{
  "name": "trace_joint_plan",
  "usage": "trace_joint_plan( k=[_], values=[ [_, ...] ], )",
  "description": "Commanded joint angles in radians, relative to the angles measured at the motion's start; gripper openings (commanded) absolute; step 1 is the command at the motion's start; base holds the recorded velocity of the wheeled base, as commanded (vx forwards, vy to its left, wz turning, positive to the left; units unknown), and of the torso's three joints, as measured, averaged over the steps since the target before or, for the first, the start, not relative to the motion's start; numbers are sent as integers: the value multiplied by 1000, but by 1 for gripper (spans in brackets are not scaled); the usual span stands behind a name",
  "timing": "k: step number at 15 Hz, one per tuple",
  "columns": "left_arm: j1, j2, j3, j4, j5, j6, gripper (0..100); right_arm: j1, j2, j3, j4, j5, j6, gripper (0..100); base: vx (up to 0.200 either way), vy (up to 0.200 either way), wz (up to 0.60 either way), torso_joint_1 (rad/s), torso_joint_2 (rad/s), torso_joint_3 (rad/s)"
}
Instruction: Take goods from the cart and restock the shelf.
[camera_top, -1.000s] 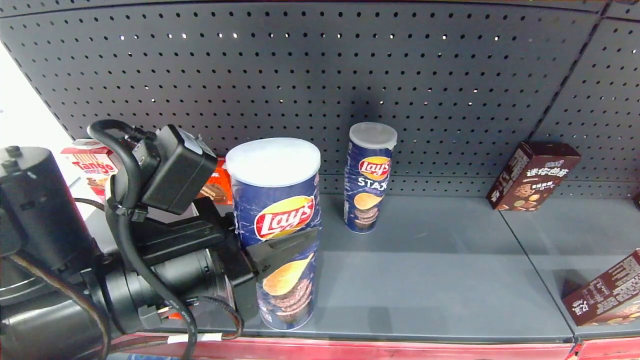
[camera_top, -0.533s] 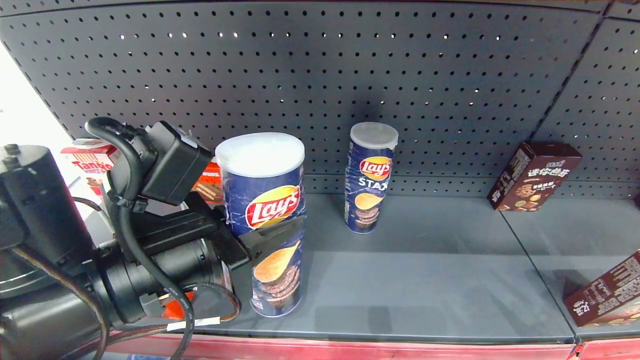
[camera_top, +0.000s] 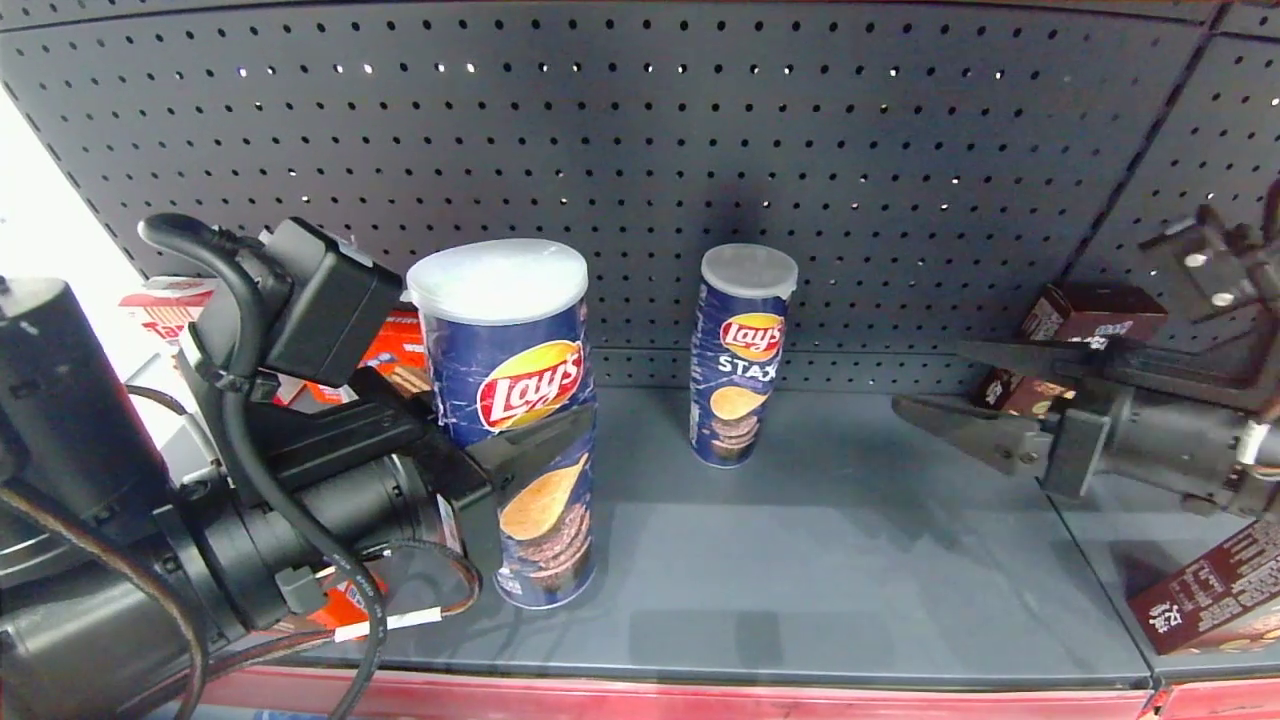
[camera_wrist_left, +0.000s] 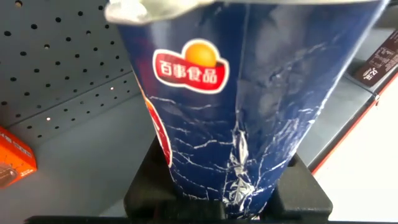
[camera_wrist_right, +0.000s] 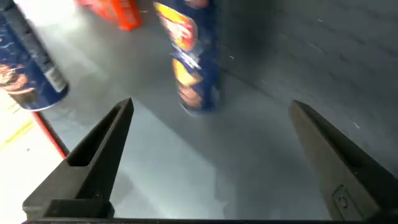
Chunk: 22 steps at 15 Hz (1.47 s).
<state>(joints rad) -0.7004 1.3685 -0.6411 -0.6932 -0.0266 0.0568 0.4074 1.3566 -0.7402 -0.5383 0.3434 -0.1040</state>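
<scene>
The nearer chip can (camera_top: 510, 400) wears a glossy printed wrap, creased and wrinkled along its seam, under a frosted, translucent plastic lid (camera_top: 497, 278) — the farther can (camera_top: 740, 370) has the same shiny skin and a cloudy cap (camera_top: 748, 270). The shelf (camera_top: 850, 570) looks like smooth grey-painted metal with a dull sheen; its pegboard back (camera_top: 640, 150) is matt and perforated. The brown box (camera_top: 1215, 595) is glossy card. The right gripper (camera_top: 930, 378) has matt black jaws.
</scene>
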Motion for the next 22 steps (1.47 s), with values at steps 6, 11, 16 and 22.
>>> trace_joint_plan(
  k=[6, 11, 16, 22],
  values=[
    [4, 11, -8, -2, -4, -11, 0, -104, 417, -303, -55, 545, -197, 100, 0, 0, 0, 0, 0, 0],
    [2, 11, 4, -2, -7, -11, 0, -105, 535, -419, -78, 611, -203, 100, 0, 0, 0, 0, 0, 0],
    [4, 11, 6, 0, -7, -12, 0, -84, 638, -505, -92, 611, -201, 100, 0, 0, 0, 0, 0, 0],
    [6, 17, 6, -2, -7, -32, 0, -58, 734, -550, -121, 612, -201, 100, 0, 0, 0, 0, 0, 0]
  ],
)
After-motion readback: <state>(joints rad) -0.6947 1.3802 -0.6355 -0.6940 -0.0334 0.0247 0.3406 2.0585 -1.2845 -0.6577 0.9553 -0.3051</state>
